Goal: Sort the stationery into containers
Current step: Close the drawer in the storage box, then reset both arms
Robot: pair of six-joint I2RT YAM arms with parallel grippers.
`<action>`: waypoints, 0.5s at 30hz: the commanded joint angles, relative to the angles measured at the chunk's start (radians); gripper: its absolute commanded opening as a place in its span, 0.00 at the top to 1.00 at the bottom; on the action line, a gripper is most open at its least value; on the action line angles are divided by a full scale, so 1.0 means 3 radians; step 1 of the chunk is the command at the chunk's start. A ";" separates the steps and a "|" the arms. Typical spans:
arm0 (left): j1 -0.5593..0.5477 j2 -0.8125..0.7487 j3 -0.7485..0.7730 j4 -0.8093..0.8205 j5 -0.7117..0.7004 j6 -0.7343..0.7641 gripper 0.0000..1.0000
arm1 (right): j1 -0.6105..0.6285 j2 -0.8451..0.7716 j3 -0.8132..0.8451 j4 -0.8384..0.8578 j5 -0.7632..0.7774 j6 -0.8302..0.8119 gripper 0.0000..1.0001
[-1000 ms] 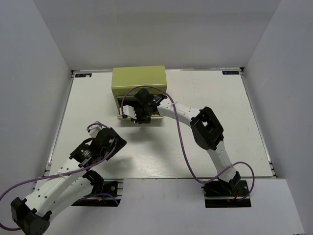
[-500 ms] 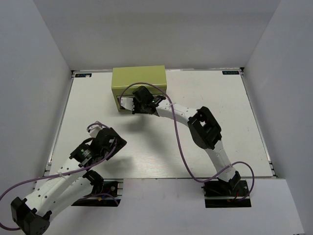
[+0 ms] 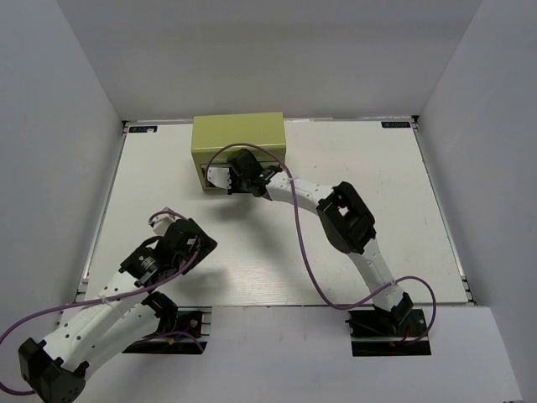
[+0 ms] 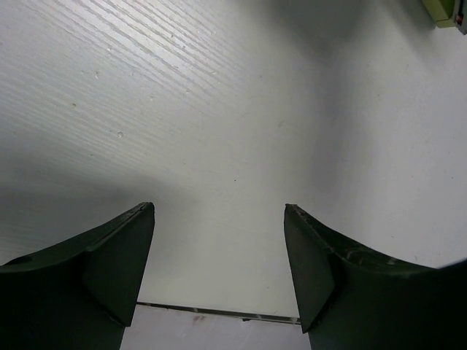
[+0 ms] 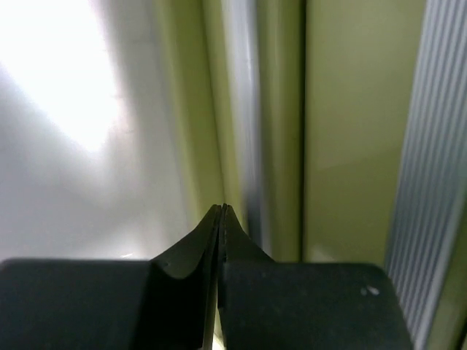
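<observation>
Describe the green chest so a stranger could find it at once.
Start at the white table and look to its far edge, left of centre. There stands the olive-green boxy metal chest, with the right arm's tool at its front face. It is the only coloured box on the table.

Overhead camera looks down on the table [image 3: 377,185]; right wrist view seemingly hugs the chest [image 5: 350,146].

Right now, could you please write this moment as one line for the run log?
left fingers: open, empty, above table | right fingers: shut, empty, at olive chest front | stationery: none visible
</observation>
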 commanded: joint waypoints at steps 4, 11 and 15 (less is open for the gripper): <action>0.0001 -0.0118 0.0047 0.0306 0.0071 0.0274 0.18 | -0.0085 -0.0980 -0.0703 -0.0203 -0.1221 0.0376 0.96; 0.0001 -0.0184 0.0138 0.0562 0.0174 0.0780 0.11 | -0.0208 -0.2023 -0.1251 -0.0433 -0.1403 0.1282 0.46; 0.0001 -0.0108 0.0169 0.0761 0.0316 0.1046 0.10 | -0.0254 -0.2621 -0.1665 -0.0377 -0.0827 0.1655 0.13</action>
